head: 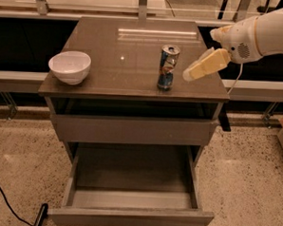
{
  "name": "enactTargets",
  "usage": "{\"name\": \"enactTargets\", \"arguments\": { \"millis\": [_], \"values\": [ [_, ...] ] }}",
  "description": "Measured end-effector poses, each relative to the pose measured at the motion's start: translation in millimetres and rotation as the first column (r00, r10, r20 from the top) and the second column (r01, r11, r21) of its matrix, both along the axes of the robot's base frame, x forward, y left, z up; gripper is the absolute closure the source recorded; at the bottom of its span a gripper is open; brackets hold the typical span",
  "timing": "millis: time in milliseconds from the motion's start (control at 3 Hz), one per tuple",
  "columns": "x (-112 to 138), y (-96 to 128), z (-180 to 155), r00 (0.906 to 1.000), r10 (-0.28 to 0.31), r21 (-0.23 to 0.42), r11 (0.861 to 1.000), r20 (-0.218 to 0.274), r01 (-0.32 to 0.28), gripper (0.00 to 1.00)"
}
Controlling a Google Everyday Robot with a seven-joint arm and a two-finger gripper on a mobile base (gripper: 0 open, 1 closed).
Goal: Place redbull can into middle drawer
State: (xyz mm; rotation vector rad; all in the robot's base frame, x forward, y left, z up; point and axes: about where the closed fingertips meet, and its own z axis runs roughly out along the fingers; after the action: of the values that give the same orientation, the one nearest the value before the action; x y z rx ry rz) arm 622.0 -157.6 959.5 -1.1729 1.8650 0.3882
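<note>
I am on the reach — the first step, before any grasp. My gripper (191,74) hangs over the right front part of the cabinet top (120,73), just beside the redbull can (167,68) and apart from it, tip angled down and to the left toward the can's middle. My grip stands spread, though from here it reads as one pale yellow mass.

The can stands upright on the top, right of centre and near the front edge, well apart from the white bowl (69,67) at the left. The middle drawer (134,169) is pulled out below, its flat bottom bare, so nothing needs opening first.

The next move, as I judge it, calls for closing the small gap sideways and taking the can around its body, level enough not to tip it — it is slim and tall, and a nudge from one side could knock it over or push it toward the edge. After that comes a lift, a carry forward past the closed drawer front (131,129), and a lowering into the drawer.

My arm (264,31) runs off the right edge, so its base is unseen. The dark slot under the top shows nothing inside, and the can's far side is hidden.
</note>
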Motion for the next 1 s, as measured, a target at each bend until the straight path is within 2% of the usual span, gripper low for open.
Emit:
{"name": "enactTargets", "arguments": {
  "millis": [333, 667, 1000],
  "values": [
    [19, 9, -17, 0.9995, -0.027, 0.085, 0.996, -0.015, 0.028, 0.0],
    [45, 32, -37, 0.9996, -0.027, 0.131, 0.991, -0.002, 0.026, 0.07],
    [59, 53, -46, 1.0, -0.008, 0.143, 0.99, 0.006, 0.007, 0.24]
  ]
}}
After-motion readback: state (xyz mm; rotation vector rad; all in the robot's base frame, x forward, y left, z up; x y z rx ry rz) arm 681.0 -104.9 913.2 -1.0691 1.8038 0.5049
